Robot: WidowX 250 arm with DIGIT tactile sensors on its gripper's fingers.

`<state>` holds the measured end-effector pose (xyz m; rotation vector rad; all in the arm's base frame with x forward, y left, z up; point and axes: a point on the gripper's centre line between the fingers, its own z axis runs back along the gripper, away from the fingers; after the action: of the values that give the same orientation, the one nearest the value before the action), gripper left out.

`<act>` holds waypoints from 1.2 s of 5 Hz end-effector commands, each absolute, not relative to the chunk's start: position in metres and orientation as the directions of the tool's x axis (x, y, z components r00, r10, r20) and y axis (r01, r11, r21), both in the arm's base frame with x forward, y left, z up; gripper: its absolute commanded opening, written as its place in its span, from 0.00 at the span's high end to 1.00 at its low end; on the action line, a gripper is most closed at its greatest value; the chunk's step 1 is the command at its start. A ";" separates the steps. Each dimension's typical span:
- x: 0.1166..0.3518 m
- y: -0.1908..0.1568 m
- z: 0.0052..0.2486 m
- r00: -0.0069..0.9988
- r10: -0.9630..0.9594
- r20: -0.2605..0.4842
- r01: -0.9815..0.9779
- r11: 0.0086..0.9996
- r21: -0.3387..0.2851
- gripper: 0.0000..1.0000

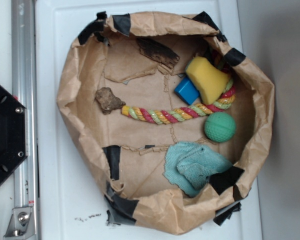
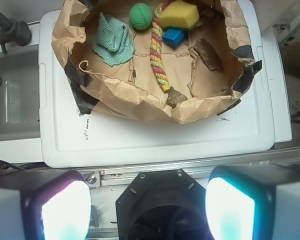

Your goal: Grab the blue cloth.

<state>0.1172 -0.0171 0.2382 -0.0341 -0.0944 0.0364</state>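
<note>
Teal-blue terry, the blue cloth (image 1: 196,166) lies crumpled just beside the green ball (image 1: 220,127). Fingers (image 2: 65,212) spread wide, holding nothing; recommend pinching the raised central fold.

One brown paper bag (image 1: 80,75) rolled down into a bin holds the lot. Inside lie one blue cloth (image 1: 195,165), one green ball (image 1: 220,127), one small blue block (image 1: 186,91), one yellow sponge (image 1: 206,77), one multicoloured rope (image 1: 165,115) and two brown bark-like lumps (image 1: 108,99). At least seven patches of black tape (image 1: 112,161) mark the paper.
</note>
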 end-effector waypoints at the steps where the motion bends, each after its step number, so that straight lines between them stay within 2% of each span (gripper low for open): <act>1: 0.117 -0.017 0.238 0.995 0.038 0.094 -0.035 0.999 -0.036 0.00; 4: 0.117 -0.017 0.238 0.995 0.038 0.094 -0.035 0.999 -0.036 0.00; 5: 0.167 -0.002 0.216 0.994 0.069 0.088 -0.063 0.996 -0.062 0.00; 6: 0.219 -0.002 0.200 0.985 0.051 0.167 -0.049 0.999 -0.015 0.00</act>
<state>0.2146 0.0005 0.1834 -0.0114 -0.1118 0.0594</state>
